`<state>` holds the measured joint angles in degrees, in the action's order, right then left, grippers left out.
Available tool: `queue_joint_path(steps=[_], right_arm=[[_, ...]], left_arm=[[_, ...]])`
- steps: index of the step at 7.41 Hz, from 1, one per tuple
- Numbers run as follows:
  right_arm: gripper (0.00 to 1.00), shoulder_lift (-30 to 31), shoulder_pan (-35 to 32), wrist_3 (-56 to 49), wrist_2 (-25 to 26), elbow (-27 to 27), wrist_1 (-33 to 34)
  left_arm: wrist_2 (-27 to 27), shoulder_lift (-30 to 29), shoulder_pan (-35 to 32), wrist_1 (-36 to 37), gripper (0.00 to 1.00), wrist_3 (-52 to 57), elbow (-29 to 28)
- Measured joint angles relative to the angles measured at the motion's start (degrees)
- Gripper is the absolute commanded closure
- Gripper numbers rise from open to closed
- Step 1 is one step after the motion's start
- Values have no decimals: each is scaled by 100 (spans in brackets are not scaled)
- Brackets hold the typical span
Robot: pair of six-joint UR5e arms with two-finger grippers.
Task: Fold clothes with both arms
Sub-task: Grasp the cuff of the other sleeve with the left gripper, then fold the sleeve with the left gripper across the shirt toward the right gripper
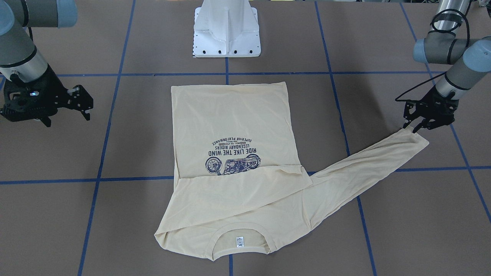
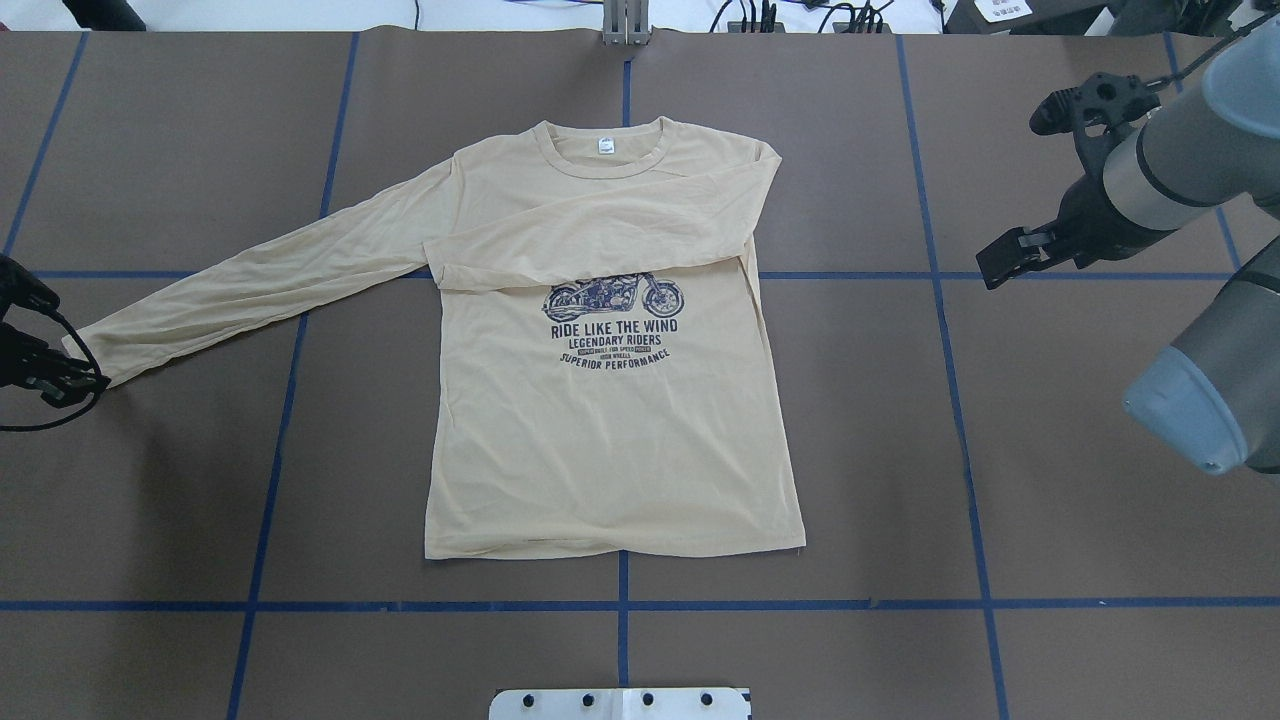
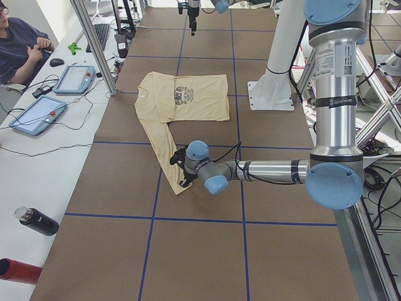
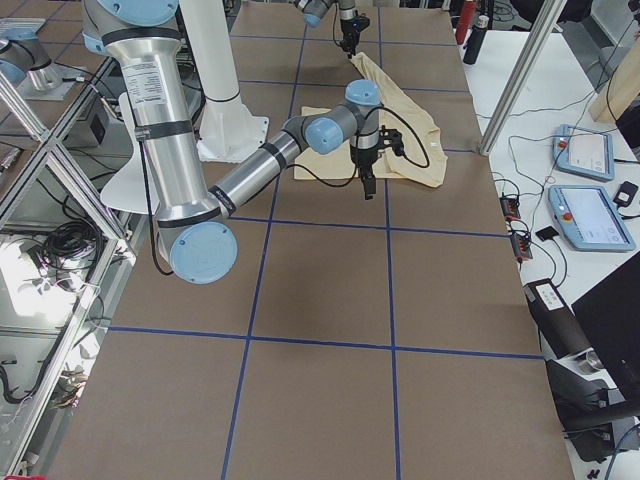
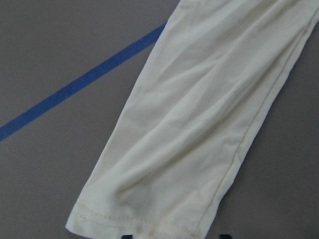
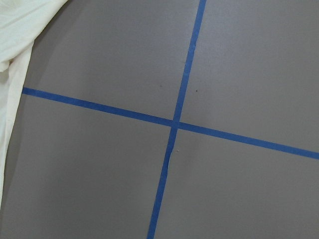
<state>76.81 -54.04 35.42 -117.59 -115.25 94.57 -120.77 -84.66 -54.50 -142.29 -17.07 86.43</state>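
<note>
The cream-yellow shirt (image 2: pixel 610 420) lies flat on the table, print up, with its collar away from the robot. One sleeve (image 2: pixel 600 235) is folded across the chest above the motorcycle print. The other sleeve (image 2: pixel 260 285) stretches out towards my left arm. My left gripper (image 1: pixel 411 128) is closing, low at that sleeve's cuff (image 5: pixel 144 224). In the left wrist view the cuff lies just in front of the fingertips (image 5: pixel 125 235). My right gripper (image 1: pixel 85 103) is open and empty. It hovers beside the shirt (image 1: pixel 230 119), well apart from it.
The white pedestal base (image 1: pixel 227 30) stands behind the shirt's hem. Blue tape lines (image 6: pixel 174 122) cross the brown table. A side table with teach pendants (image 3: pixel 75 78) and bottles (image 3: pixel 37 221) runs along the far edge, where an operator (image 3: pixel 19 47) sits.
</note>
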Motion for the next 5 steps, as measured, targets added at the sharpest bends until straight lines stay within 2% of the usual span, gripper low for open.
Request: queue_joint_path(steps=[3, 5], right_arm=[[0, -8, 3, 8, -11, -35, 0], [0, -10, 0, 9, -30, -40, 0]], left_arm=[[33, 15, -8, -4, 100, 17, 79], [30, -46, -25, 28, 100, 67, 361]])
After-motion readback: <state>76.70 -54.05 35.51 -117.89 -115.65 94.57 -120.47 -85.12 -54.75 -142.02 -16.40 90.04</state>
